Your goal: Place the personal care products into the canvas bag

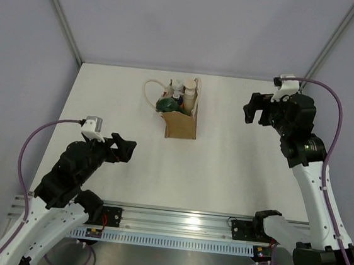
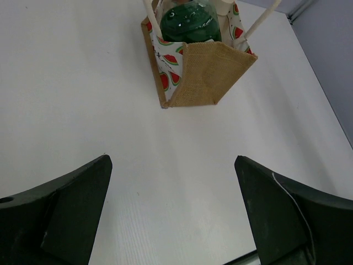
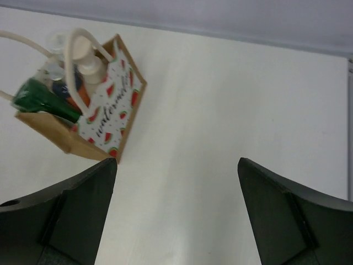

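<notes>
The tan canvas bag stands upright at the middle back of the table, its white handles hanging out. The beige pump-top bottle stands inside it, its pump head above the rim; it also shows in the right wrist view. A clear, white-capped item sits beside it in the bag; I cannot tell if it is the squeeze tube. My left gripper is open and empty, near and left of the bag. My right gripper is open and empty, to the right of the bag.
A dark green item fills the bag's near-left side; it also shows in the left wrist view and the right wrist view. Something orange lies beneath the bottles. Grey walls border the white table.
</notes>
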